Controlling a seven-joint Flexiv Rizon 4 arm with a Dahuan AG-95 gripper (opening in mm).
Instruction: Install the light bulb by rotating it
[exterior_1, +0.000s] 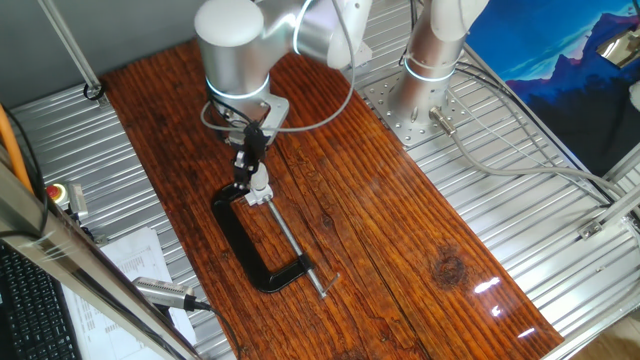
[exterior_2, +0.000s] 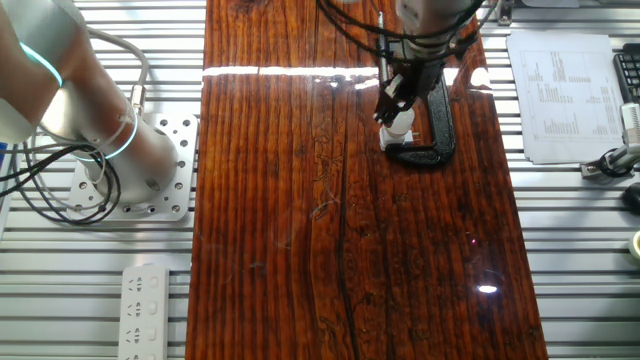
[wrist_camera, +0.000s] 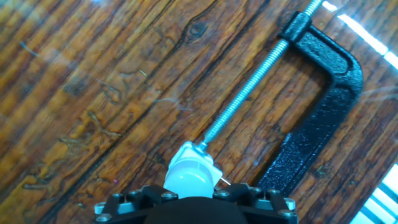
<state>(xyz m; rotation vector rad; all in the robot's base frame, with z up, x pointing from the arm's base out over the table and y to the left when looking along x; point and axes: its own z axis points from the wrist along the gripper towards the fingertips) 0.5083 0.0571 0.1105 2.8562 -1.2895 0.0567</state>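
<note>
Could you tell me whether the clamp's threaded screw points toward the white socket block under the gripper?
Yes, in the hand view the C-clamp's threaded screw runs straight to the white socket block.

A robotics lab or workshop: a wooden tabletop (exterior_1: 400, 240) laid over ribbed aluminium framing (exterior_2: 90, 290); an arm base bolted to a metal plate (exterior_1: 400, 105); loose cables (exterior_1: 520, 160); a power strip (exterior_2: 145, 310); printed sheets (exterior_2: 560, 95); a black C-clamp (exterior_1: 255, 250).

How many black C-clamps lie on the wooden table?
1. The black C-clamp lies on the wooden table, its screw pressing the socket block beneath the claw. None seems hidden.
</note>
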